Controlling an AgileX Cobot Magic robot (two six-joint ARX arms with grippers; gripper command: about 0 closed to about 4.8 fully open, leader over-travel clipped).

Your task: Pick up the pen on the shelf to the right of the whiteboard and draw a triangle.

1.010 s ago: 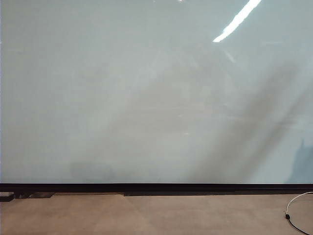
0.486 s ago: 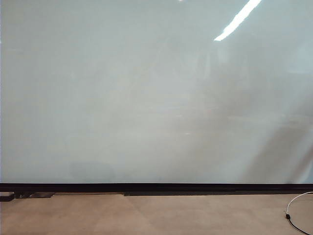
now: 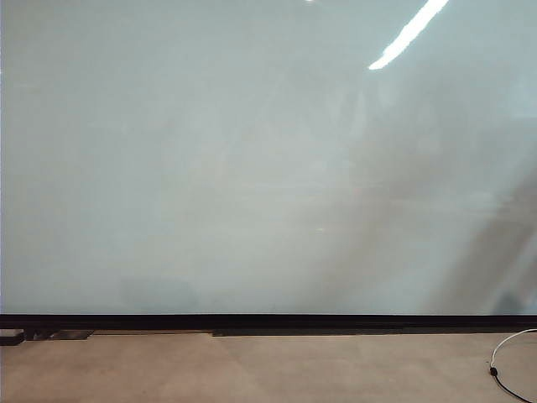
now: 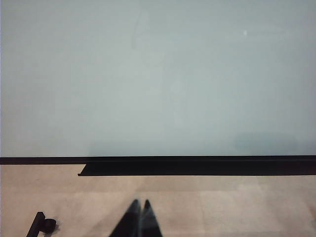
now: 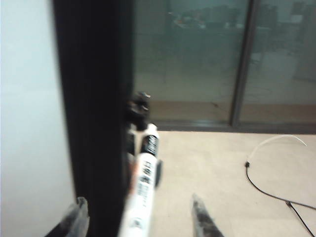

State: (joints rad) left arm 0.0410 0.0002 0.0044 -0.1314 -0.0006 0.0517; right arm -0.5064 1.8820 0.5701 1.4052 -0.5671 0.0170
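The whiteboard (image 3: 252, 159) fills the exterior view, with a black bottom edge (image 3: 268, 321); no triangle shows on it and neither gripper is in that view. In the right wrist view the white pen (image 5: 141, 190), marked in black and red, lies along the board's black side frame (image 5: 94, 123); the shelf under it is hidden. My right gripper (image 5: 138, 212) is open, one finger (image 5: 198, 210) on each side of the pen, not touching it. A second marker (image 5: 150, 142) lies just beyond. My left gripper (image 4: 139, 203) is shut and empty, above the floor below the board.
A beige floor (image 3: 268, 369) runs under the board. A thin cable (image 3: 503, 369) lies on it at the right, also seen as a black and white cable (image 5: 266, 187). A black tray (image 4: 197, 169) hangs under the board's edge. Glass partitions (image 5: 197, 59) stand beyond the pens.
In the exterior view only the dim shadows and reflections on the board's right side have shifted; a dark shape at the right edge went, and a shadow now lies low at the right.
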